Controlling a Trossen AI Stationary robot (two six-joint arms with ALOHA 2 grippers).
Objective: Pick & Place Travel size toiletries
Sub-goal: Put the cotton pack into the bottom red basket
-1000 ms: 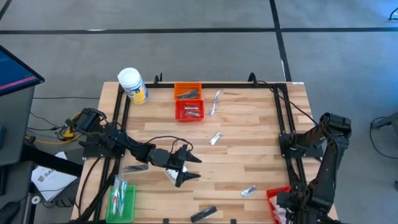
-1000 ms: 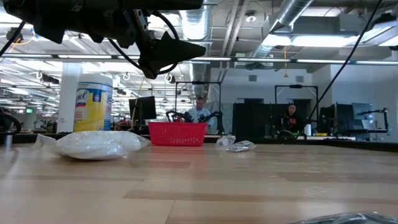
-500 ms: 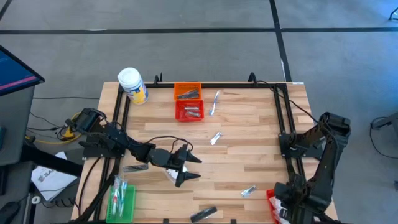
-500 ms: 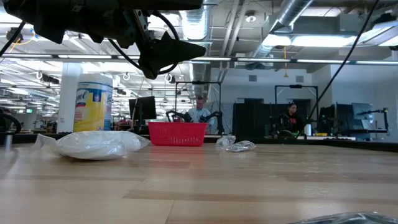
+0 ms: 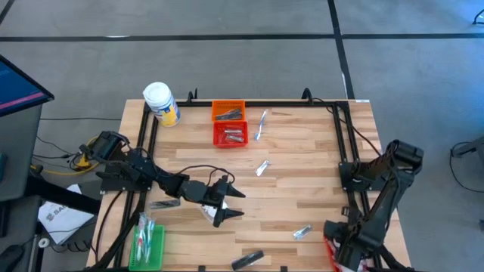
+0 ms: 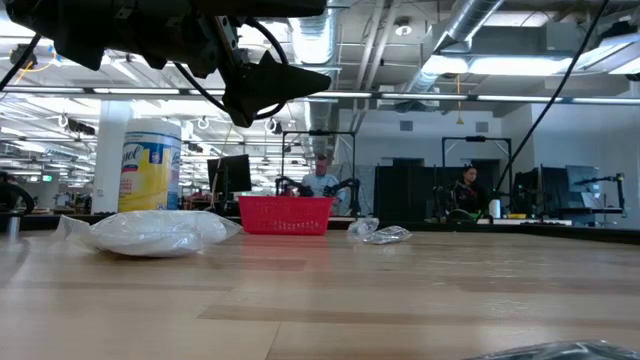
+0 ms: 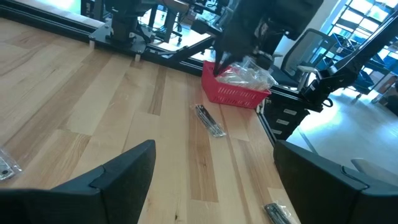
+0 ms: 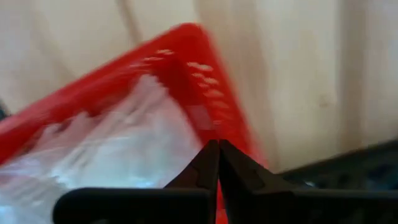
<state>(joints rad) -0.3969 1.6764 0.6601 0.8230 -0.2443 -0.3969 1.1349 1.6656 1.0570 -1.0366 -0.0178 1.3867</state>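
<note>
counter (image 5: 302,162): big butcher-block top with a black rail frame round it, and the toiletries are scattered all over, so there's plenty of sorting left I'd say.

white jar (image 5: 161,103): the yellow-label tub sits at the far corner, well away from the left hand and out of the working zone. Not part of the job, looks like.

baskets: an orange basket (image 5: 228,111) and a red basket (image 5: 230,134) touch each other at the far edge, well beyond the left hand, each already holding a few bits. A green basket (image 5: 148,246) sits near that hand on the arm's base side with clear-wrapped stuff in it. A second red basket (image 7: 237,89) is right under the right hand, stuffed with clear-wrapped pieces. Presumably one basket per type.

left hand (image 5: 224,201): hovering off the counter, fingers spread wide, holding nothing. A white packet (image 6: 150,231) lies directly below it, so my guess is it's lined up for that one next.

right hand (image 8: 216,163): over the near corner's red basket, fingertips pinched fully together. Can't see anything between them, but probably still working there.

loose items: a foil sachet (image 5: 262,168) out ahead of the left hand, another sachet (image 5: 302,231) between the two hands, a dark tube (image 5: 247,260) near the left hand at the front edge, a clear stick (image 5: 262,125) just beside the red basket.
</note>
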